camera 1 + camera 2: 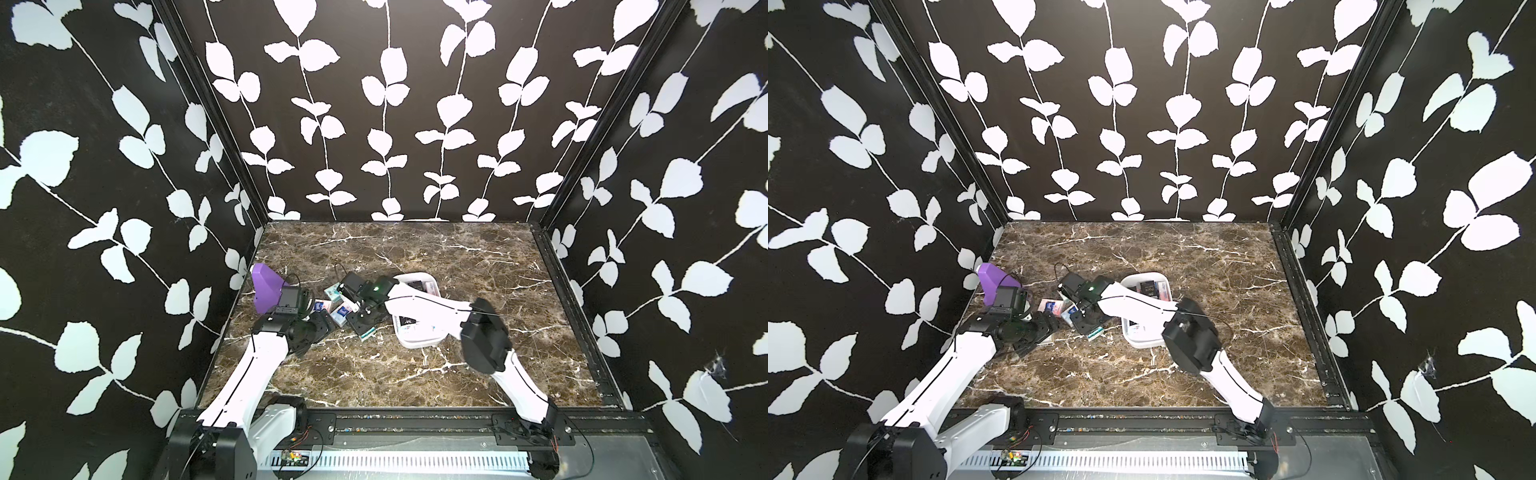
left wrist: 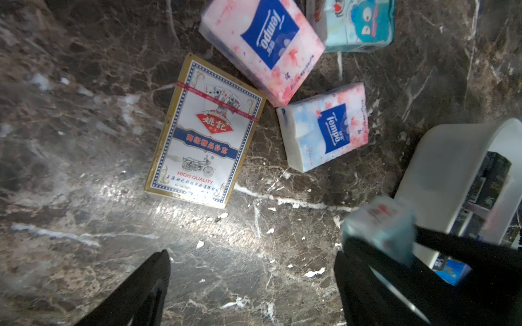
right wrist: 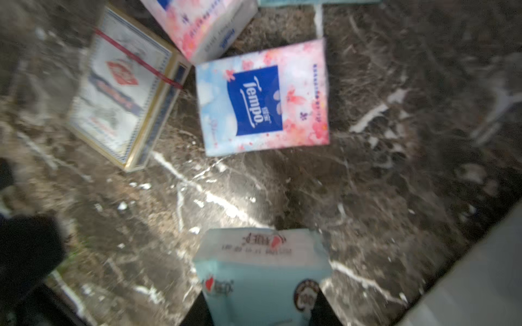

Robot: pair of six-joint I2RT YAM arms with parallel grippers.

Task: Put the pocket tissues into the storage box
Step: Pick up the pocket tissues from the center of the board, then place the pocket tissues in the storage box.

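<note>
The white storage box (image 1: 417, 343) sits right of centre on the marble and holds several pocket tissues, among them a black pack (image 1: 415, 286). Left of it lie loose packs: a pink Tempo pack (image 2: 262, 48), a blue-and-pink Tempo pack (image 2: 324, 127) (image 3: 265, 98) and a teal cartoon pack (image 2: 358, 25). My right gripper (image 3: 261, 307) is shut on another teal pack (image 3: 262, 271), just left of the box's near corner (image 2: 440, 169). My left gripper (image 2: 254, 285) hangs open over bare marble, near the loose packs, holding nothing.
A playing-card box (image 2: 203, 132) lies beside the loose packs. A purple wedge block (image 1: 266, 286) stands at the left wall behind my left wrist. Patterned walls enclose the table on three sides. The right arm reaches across above the storage box.
</note>
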